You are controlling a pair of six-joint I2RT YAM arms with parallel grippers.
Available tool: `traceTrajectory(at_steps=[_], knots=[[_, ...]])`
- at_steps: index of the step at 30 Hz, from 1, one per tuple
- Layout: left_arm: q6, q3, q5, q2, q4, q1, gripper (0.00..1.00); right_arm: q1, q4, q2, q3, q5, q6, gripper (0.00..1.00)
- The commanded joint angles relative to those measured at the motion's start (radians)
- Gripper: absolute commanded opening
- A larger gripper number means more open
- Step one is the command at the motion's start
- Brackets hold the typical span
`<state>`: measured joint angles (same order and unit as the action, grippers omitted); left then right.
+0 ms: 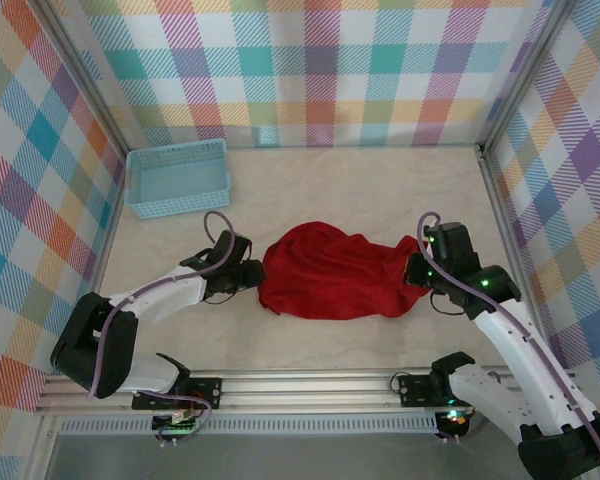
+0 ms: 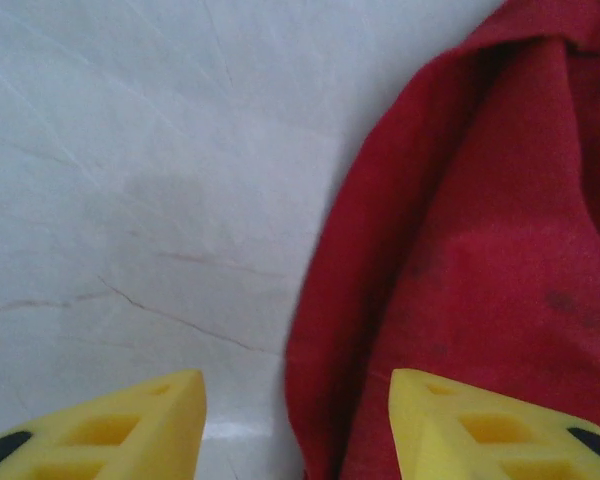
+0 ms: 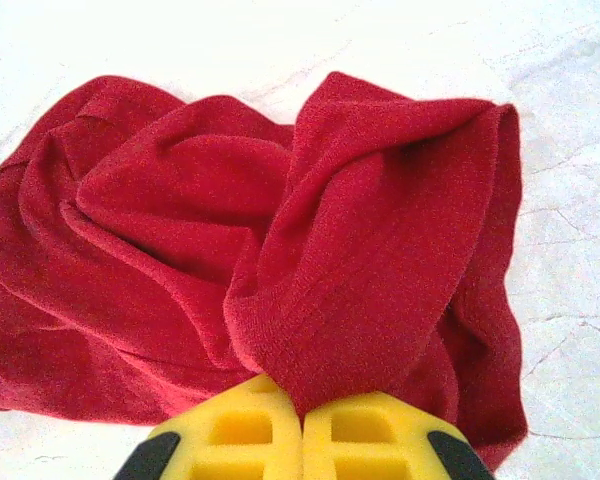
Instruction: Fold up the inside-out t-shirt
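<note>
- I see the right gripper (image 3: 302, 425) clamped on a t-shirt (image 3: 180, 230) fold; pinch point hidden.
- The left gripper (image 2: 298, 425) stands parted at the cloth edge; fingers (image 2: 130, 430) cropped.

- From above, the light is bright and even. It falls from overhead onto the pale table (image 1: 380, 185), with no hard glare.
- Shadows are soft and short, tucked under the arms and along the near edge of the red t-shirt (image 1: 330, 272).
- The aluminium post (image 1: 493, 190) leans outward, a wide-angle stretch at the picture's sides.
- Left wrist view: dimmer, cooler and soft. The yellow fingertips (image 2: 130, 420) of the left gripper (image 2: 298, 425) are blurred, with a small glint on the table between them.
- Right wrist view: the table is washed out near white. The cloth's knit is crisp, with dark shadow in its folds.
</note>
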<state>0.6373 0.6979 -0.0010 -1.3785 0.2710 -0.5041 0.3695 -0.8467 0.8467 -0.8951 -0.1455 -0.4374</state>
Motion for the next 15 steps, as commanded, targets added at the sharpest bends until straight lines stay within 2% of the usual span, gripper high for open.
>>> traceTrajectory(at_steps=[1, 11, 15], knots=[[0.049, -0.009, -0.019, -0.034, 0.028, -0.014, 0.48, -0.001, 0.022, 0.003, -0.009, 0.016, -0.006, 0.00], [0.072, 0.008, 0.005, -0.131, -0.068, -0.014, 0.33, -0.001, 0.020, -0.008, -0.001, 0.021, -0.001, 0.00], [0.078, 0.017, 0.013, -0.176, -0.076, -0.023, 0.32, -0.001, 0.022, -0.010, 0.001, 0.020, 0.002, 0.00]])
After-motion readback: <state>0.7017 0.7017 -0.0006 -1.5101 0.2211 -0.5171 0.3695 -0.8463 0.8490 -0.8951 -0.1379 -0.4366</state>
